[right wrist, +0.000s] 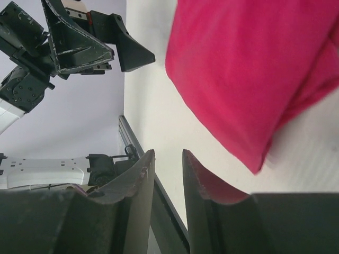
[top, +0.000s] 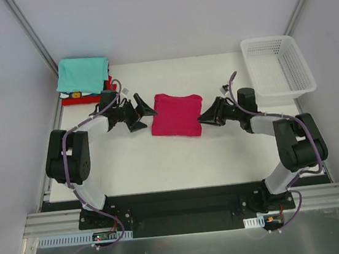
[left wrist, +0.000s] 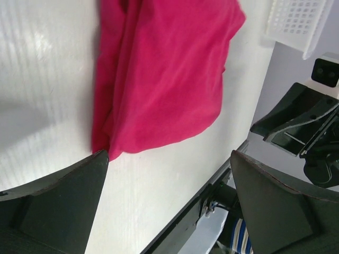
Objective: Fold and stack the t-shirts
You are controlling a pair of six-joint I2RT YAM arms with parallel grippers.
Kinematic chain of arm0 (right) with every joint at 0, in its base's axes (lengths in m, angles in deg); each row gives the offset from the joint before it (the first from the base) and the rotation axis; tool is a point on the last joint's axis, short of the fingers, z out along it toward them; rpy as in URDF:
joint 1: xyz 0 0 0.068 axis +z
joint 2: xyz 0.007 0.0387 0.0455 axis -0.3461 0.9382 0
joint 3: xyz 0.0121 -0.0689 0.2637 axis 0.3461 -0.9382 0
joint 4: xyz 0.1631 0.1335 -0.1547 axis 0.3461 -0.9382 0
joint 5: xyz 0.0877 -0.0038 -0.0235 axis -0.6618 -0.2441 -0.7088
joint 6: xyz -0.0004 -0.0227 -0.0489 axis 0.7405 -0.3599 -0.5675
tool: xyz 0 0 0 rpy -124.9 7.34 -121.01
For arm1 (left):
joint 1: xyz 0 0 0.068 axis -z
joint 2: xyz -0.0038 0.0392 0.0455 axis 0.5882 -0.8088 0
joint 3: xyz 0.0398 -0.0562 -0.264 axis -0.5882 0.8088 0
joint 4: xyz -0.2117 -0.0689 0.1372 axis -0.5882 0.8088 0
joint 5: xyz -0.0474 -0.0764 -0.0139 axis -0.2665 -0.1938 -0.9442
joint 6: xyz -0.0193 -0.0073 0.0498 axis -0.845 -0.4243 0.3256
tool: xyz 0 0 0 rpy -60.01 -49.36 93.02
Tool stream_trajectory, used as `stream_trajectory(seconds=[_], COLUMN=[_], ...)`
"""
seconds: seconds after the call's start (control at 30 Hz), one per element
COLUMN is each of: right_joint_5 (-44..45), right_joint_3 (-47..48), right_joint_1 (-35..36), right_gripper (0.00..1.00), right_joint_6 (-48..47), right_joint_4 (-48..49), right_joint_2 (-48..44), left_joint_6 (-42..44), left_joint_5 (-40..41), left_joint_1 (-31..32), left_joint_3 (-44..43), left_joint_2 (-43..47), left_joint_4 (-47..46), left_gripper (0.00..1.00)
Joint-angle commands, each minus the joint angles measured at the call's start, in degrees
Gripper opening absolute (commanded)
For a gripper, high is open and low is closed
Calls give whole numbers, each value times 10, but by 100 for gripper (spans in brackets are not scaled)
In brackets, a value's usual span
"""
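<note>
White table (top: 161, 159), pink tee (top: 177, 115), wider L-R

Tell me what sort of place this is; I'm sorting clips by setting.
Likely a robotics lab cell: left arm and right arm bolted to an aluminium rail, a white table between blank walls, a folded pink t-shirt and mesh basket.

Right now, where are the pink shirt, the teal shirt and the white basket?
pink shirt (top: 177, 115), top view, middle of the folded cloth.
teal shirt (top: 81, 74), top view, middle of its upper face.
white basket (top: 267, 40), top view, its far rim.
</note>
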Motion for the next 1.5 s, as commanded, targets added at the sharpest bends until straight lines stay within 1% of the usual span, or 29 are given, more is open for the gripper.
stream_trajectory(seconds=[0.0,0.07,0.1,0.13,0.2,0.23,0.27,0.33,0.37,0.43,0.57,0.6,0.67,0.73,0.9,1.07,1.3,1.47], right_joint_5=[-11,-8,-8,-6,-12,-15,-19,-20,-20,-19,-21,-21,-20,-17,-17,-16,-16,-9], right_joint_3=[67,89,97,104,106,104,104,101,102,103,99,95,89,79,65,59,68,74], right_joint_1=[22,31,33,36,40,40,42,44,46,48,51,50,50,50,51,51,60,69], right_gripper=[31,31,31,31,30,30,29,29,29,29,29,29,29,29,29,29,29,29], right_joint_6=[2,1,1,2,24,36,59,73,75,75,73,70,68,62,59,60,70,75], right_joint_4=[2,3,3,16,47,90,110,150,152,156,158,159,159,159,163,163,156,155], right_joint_2=[39,56,79,89,126,140,151,178,184,194,199,200,200,201,203,197,170,165], left_joint_6=[-15,-52,-71,-117,-170,-224,-249,-306,-318,-339,-355,-359,-380,-389,-384,-338,-306,-305], left_joint_5=[-20,-36,-57,-66,-88,-96,-102,-111,-111,-115,-125,-127,-134,-135,-139,-143,-142,-136], left_joint_1=[-6,-6,-6,-6,-6,-5,-5,-2,-1,3,6,6,6,7,7,8,31,55], left_joint_3=[-51,-46,-39,-20,2,22,30,45,50,56,63,63,64,66,72,71,38,12], left_joint_2=[-2,-19,-26,-41,-60,-72,-98,-125,-147,-166,-180,-182,-192,-200,-196,-156,-119,-120], left_joint_4=[8,-53,-84,-170,-255,-310,-391,-462,-507,-535,-577,-601,-626,-642,-635,-561,-496,-485], left_gripper=[99,99,99,99,99,99,99,99,99,99,99,99,99,99,99,99,99,99])
